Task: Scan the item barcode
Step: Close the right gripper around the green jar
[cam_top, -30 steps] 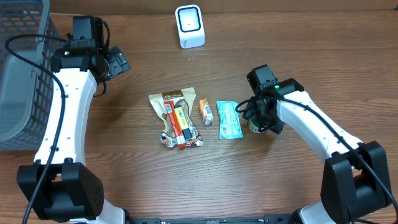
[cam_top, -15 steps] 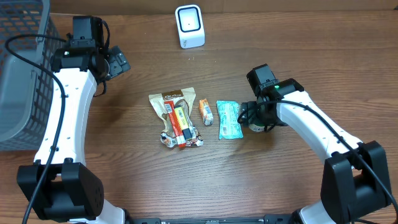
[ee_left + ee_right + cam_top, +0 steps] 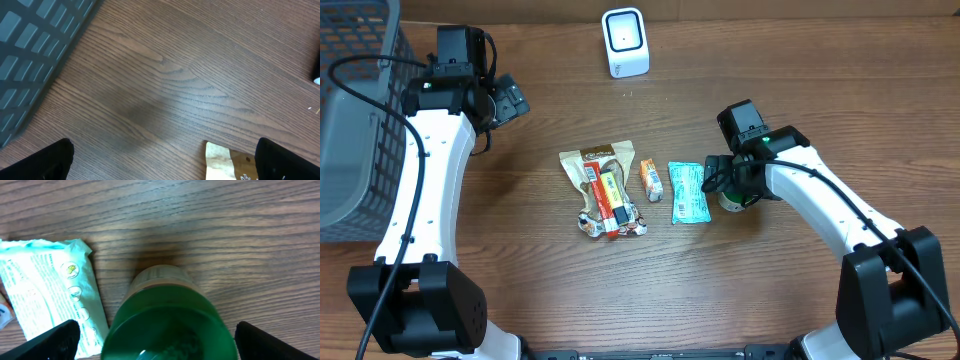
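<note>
A pale tub (image 3: 167,322) with a green lid (image 3: 162,276) rests on the wooden table (image 3: 225,220) between the right gripper's (image 3: 162,341) widely spread black fingers (image 3: 55,341); a mint-green printed packet (image 3: 47,287) lies just beside it

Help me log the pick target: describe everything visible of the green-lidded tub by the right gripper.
The tub has a translucent green lid, plastic by its look, with a paler body below it, at the end away from the wrist camera. It rests on the wooden table between the spread fingers of the open right gripper; no clear contact shows. A pale teal packet lies close beside it. Overhead, the gripper hides most of it.
</note>
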Tool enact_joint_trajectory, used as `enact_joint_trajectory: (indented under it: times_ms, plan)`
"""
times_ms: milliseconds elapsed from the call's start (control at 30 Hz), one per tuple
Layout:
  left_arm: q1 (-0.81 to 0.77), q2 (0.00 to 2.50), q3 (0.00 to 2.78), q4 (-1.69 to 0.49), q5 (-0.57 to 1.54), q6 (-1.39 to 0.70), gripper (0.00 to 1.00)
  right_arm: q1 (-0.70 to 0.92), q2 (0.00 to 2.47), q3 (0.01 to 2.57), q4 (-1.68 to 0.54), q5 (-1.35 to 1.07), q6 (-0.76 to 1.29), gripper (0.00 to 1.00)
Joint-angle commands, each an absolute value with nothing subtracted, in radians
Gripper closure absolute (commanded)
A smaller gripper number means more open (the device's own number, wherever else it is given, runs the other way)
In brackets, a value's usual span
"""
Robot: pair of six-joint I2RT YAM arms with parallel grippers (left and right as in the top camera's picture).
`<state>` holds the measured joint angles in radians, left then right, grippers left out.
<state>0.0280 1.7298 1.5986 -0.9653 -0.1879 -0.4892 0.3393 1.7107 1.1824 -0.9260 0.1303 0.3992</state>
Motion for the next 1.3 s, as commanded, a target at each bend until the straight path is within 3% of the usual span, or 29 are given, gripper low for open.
enact_joint_trajectory:
  times_ms: [0,1267]
  plan:
    - [0.032,1.721,1.604,-0.965,-0.19,-0.467,0.0,0.325,1.713,1.178,-0.921,0.13,0.424,0.0]
    - [0.032,1.721,1.604,-0.965,-0.19,-0.467,0.0,0.325,1.714,1.177,-0.933,0.126,0.469,0.0]
